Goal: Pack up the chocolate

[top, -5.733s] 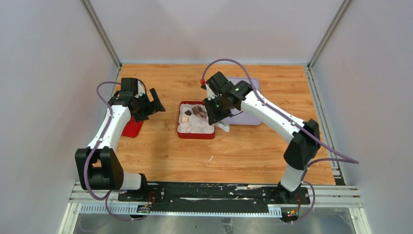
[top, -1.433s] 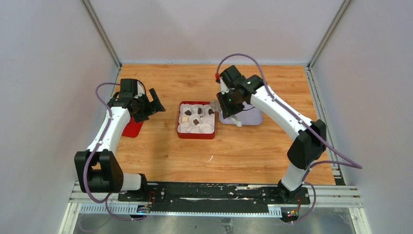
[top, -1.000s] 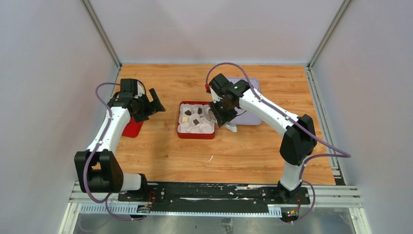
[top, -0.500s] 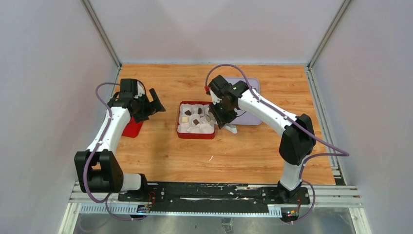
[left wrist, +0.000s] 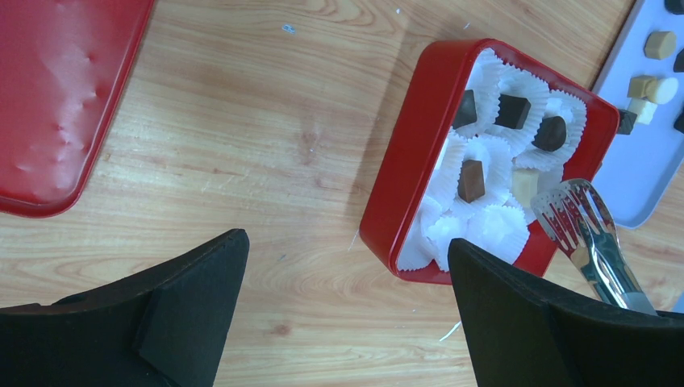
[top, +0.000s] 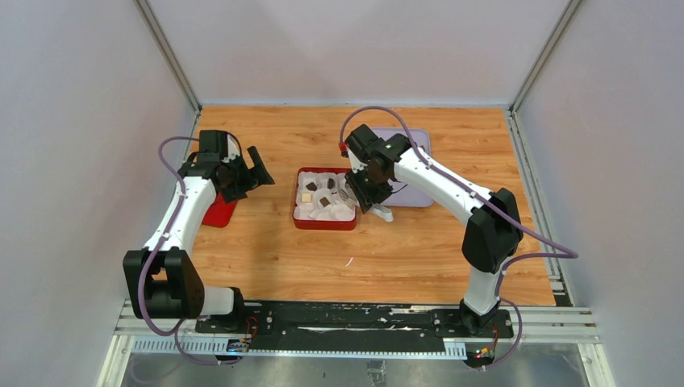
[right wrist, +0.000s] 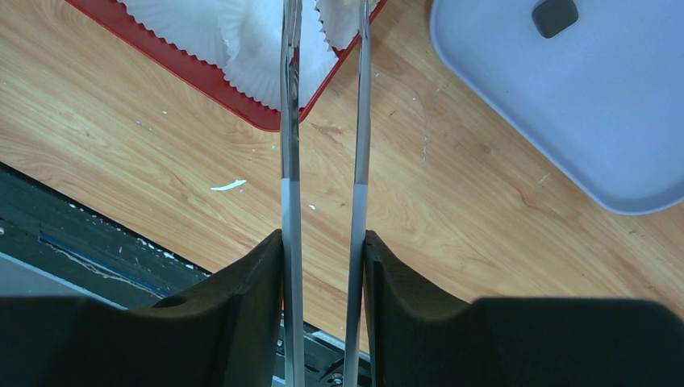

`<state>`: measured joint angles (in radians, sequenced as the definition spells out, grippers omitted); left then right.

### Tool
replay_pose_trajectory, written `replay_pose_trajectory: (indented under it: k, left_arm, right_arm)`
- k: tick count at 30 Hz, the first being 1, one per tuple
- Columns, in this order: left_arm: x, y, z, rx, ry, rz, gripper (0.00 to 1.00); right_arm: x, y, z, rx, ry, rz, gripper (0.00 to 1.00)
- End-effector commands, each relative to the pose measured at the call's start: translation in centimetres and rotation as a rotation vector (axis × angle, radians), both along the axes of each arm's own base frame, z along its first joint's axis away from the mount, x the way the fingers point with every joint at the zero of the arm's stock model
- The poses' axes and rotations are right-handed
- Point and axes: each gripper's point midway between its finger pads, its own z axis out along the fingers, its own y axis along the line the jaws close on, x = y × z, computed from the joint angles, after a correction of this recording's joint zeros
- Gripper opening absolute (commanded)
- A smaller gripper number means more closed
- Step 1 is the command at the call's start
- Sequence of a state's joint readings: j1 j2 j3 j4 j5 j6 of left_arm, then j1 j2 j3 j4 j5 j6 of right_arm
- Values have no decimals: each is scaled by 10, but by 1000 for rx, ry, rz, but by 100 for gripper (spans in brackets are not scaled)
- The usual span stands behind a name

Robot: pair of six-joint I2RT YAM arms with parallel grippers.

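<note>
chocolate half packed on a wooden table (top: 403,242)
lavender tray (right wrist: 597,105) beside the red box (left wrist: 403,185) holds loose chocolate (left wrist: 660,44); five pieces sit in the box's white paper cups (left wrist: 492,230). left gripper (left wrist: 347,270) gapes wide, empty, near the red lid (left wrist: 64,97). right gripper (right wrist: 323,250) clamps tongs (right wrist: 288,161), tips over the box's edge; their load cannot be told.

No legible text, label, brand, number or sign showing in any view. Red box (left wrist: 395,185) ahead of left jaws, red lid (left wrist: 64,97), lavender tray (right wrist: 581,121), metal tongs (right wrist: 289,161) between right jaws: all showing plain surfaces.
</note>
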<state>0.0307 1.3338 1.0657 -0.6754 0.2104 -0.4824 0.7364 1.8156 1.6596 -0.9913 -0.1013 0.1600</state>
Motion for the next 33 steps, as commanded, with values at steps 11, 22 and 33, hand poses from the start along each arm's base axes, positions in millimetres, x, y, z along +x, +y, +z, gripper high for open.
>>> replay_pose_trajectory:
  k: [11,22,33]
  left_arm:
    - [-1,2,8,10,-28,-8,100]
    - [0,4,8,24,-31,-9,100]
    - [6,4,7,25,-25,-10,100]
  right_arm:
    - [23,-5,52,72,-144,-51,9]
    - [67,-105,31,53,-131,-392,22]
    - [69,-162,-12,-112,-67,-570,40]
